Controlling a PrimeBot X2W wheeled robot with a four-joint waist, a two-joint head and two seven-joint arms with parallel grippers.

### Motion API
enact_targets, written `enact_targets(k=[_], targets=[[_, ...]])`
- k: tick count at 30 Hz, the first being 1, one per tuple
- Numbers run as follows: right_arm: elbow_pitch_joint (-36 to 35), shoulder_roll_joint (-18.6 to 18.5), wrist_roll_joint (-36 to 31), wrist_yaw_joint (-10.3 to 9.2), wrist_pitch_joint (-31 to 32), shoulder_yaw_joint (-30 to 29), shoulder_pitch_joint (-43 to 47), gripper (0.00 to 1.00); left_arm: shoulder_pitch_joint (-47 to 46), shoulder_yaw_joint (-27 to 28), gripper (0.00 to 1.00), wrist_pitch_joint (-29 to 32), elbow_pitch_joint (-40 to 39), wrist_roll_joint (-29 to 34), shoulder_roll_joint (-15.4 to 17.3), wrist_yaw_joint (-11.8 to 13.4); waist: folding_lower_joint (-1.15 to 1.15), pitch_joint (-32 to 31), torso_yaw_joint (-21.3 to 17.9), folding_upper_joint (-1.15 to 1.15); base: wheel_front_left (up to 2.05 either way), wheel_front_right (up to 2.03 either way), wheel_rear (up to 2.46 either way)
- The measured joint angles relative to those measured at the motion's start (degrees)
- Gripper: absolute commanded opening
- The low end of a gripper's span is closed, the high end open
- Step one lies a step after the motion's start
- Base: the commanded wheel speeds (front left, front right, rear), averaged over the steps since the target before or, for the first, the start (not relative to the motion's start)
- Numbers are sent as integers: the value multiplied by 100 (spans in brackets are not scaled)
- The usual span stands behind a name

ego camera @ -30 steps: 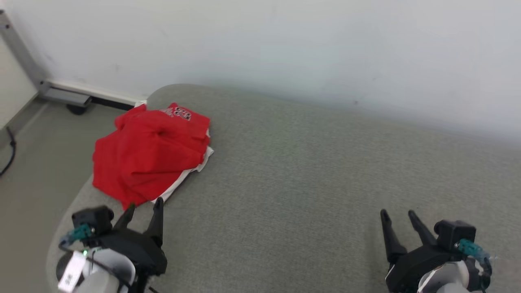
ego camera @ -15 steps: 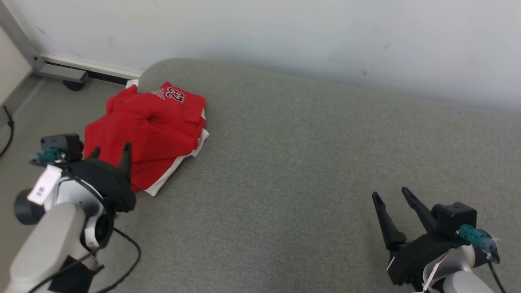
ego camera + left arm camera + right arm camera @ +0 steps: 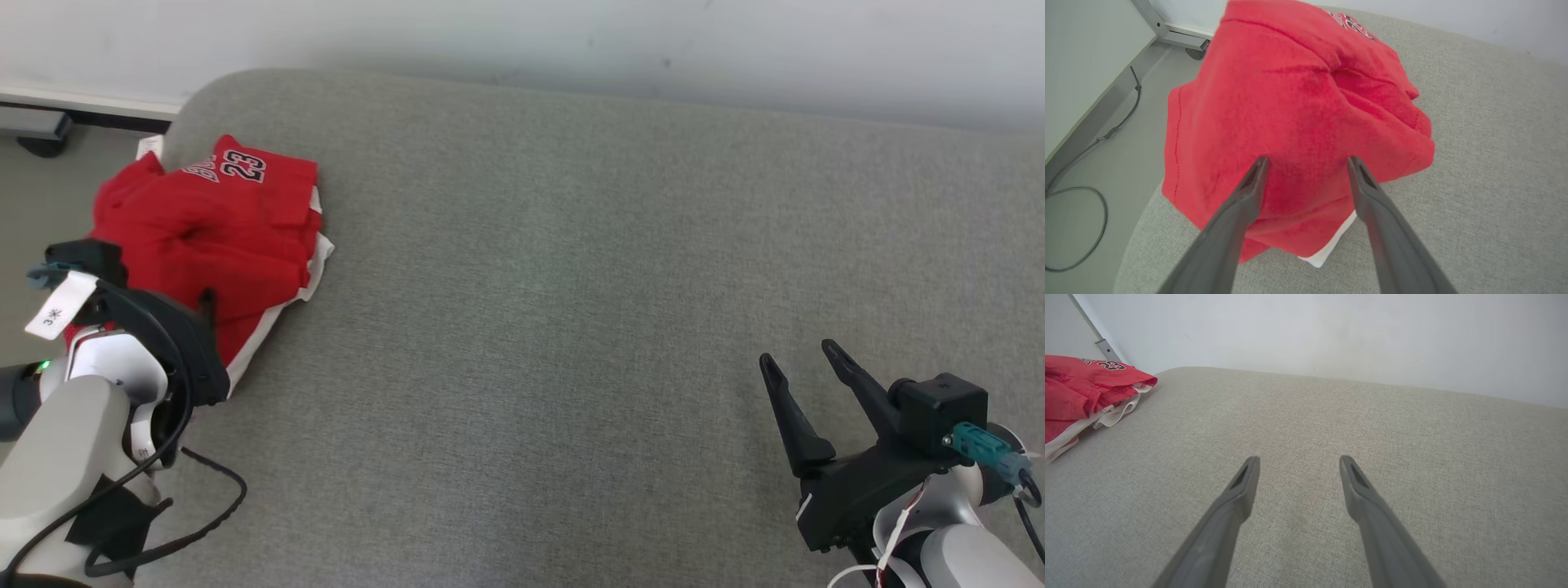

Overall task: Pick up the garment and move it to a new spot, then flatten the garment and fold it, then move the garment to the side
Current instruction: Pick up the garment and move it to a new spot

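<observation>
The garment [image 3: 204, 220] is a crumpled red piece with white trim and the number 23, heaped at the left rounded end of the grey fabric surface [image 3: 571, 286]. My left gripper [image 3: 192, 314] stands open at the garment's near edge. In the left wrist view the left gripper [image 3: 1307, 160] has both fingertips over the red garment [image 3: 1298, 81], with the cloth spanning the gap between them; whether they touch it I cannot tell. My right gripper [image 3: 797, 353] is open over bare surface at the lower right, far from the garment. The right wrist view shows the right gripper [image 3: 1299, 458] with nothing in it and the garment [image 3: 1081, 388] at far left.
A pale wall [image 3: 571, 33] runs along the back of the surface. Left of the surface's rounded edge is floor with a dark cable [image 3: 1086, 163] and a metal frame foot [image 3: 37, 135]. Bare grey fabric stretches from the garment to the right gripper.
The head camera has shifted, so the whole picture moved. My left gripper has gone from short of the garment's near edge to over the red cloth. The right gripper stays open in much the same place.
</observation>
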Motion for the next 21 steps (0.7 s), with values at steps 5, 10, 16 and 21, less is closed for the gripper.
enact_targets(k=[5, 10, 16, 21], targets=[[-175, -77, -1, -2, 126, -123, 8, 100, -214, -7, 78, 53, 287, 208, 1, 42, 0, 198, -103, 0, 0, 0, 0], [-282, -118, -7, -5, 258, -241, 20, 100, -419, 12, 0, 59, 517, 254, -140, 46, 0, 303, -123, 0, 0, 0, 0], [-318, -99, -42, -5, 346, -285, 22, 100, -537, 89, 0, 33, 733, 301, -316, 46, -1, 289, -44, 0, 0, 0, 0], [-303, -12, -48, -5, 409, -280, 17, 100, -577, 246, 0, -67, 939, 303, -396, 46, -1, 187, 11, 0, 0, 0, 0]])
